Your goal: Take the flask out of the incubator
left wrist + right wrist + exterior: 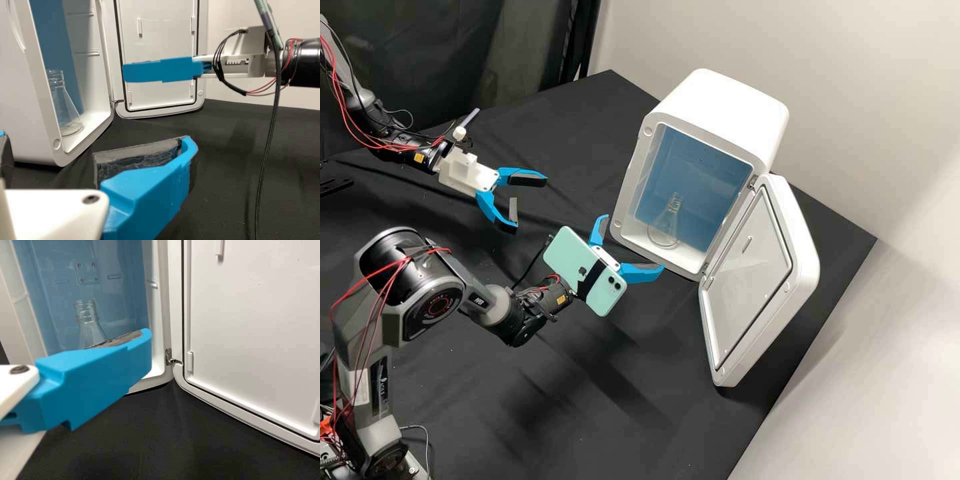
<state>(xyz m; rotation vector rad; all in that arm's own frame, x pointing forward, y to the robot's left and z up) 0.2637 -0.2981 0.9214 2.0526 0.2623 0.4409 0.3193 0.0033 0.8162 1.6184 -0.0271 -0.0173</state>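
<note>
Black table, incubator near its right edge, door swung out, flask upright inside. Right tool gapes empty at the mouth; left tool farther back, spread wide too, holding nothing.

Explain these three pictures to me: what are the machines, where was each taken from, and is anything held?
These are two robot arms at a black bench. Each ends in a grasping tool with two blue fingers. The wide picture comes from a fixed camera above; the other two from cameras on the wrists. On the bench stands a white incubator, its door swung open, a glass flask upright inside. The right tool is open just before the opening; the left tool is open farther back. Neither holds anything.
</note>
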